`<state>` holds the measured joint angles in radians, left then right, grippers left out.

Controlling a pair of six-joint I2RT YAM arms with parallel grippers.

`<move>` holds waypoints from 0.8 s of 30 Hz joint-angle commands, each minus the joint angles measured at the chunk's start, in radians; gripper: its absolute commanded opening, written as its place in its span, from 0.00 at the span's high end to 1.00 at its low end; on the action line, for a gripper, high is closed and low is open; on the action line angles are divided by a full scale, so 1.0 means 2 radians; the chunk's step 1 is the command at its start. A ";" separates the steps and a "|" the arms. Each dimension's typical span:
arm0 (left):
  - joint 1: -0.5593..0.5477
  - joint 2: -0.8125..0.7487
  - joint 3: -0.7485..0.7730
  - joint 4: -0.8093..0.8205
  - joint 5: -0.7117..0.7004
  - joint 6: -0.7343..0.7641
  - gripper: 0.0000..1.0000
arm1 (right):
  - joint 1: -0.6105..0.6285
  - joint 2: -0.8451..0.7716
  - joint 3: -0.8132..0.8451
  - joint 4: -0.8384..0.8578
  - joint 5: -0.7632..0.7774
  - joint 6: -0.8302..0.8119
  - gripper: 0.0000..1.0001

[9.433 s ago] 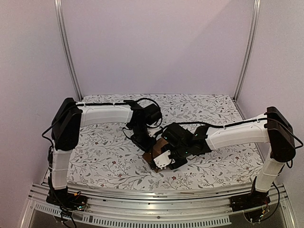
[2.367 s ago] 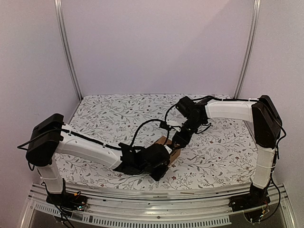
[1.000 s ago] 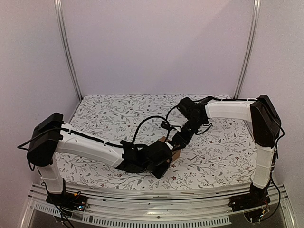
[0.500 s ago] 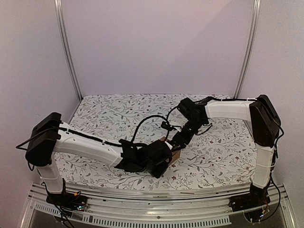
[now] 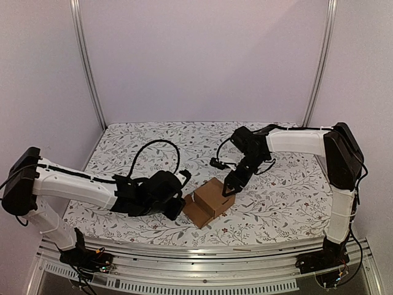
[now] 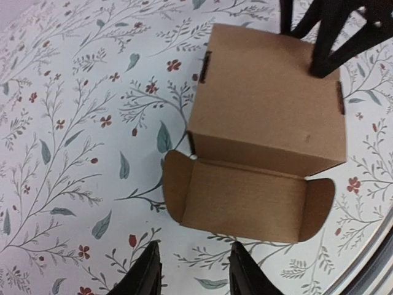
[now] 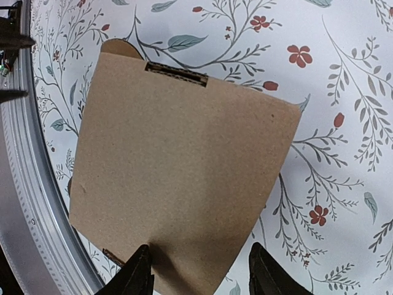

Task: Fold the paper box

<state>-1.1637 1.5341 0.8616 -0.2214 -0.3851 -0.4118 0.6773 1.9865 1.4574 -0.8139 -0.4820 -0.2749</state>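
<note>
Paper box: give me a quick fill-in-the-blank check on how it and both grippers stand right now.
1. The paper box has one flap lying ____ on the tablecloth.
2. The right gripper rests its fingertips on the box's ____ face.
3. The left gripper, jaws apart and clear of the box, holds ____.

Missing words: open; top; nothing.
</note>
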 commanded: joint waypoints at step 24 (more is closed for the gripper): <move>0.135 0.101 -0.039 0.182 0.212 0.059 0.84 | -0.005 -0.017 -0.001 -0.018 0.001 -0.015 0.49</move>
<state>-0.9066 1.7397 0.7643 0.1513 0.0265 -0.2958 0.6731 1.9724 1.4574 -0.8417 -0.4812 -0.2943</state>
